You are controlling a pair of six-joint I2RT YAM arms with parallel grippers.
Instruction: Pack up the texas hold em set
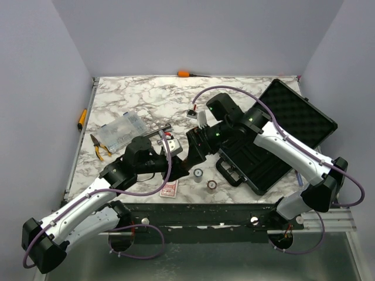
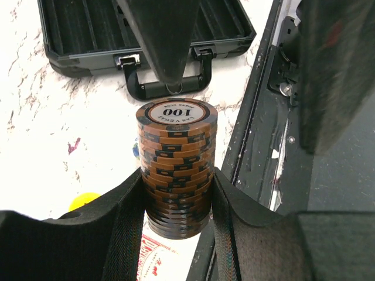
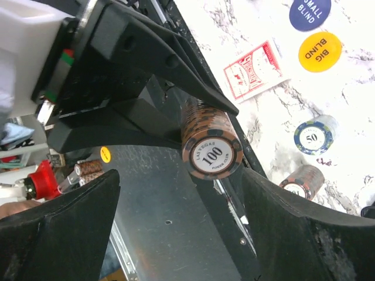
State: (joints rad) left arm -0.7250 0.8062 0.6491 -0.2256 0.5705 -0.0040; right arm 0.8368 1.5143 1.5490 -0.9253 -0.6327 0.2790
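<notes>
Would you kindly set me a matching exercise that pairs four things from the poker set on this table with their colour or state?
Things:
1. stack of 100 chips
2. card deck
3. Small Blind disc
4. black case

States:
A. blue
B. open, lid laid back
C. gripped between the fingers of the left pincer
D. red-backed, lying flat

Pairs: 1-C, 2-D, 3-A, 4-B.
</notes>
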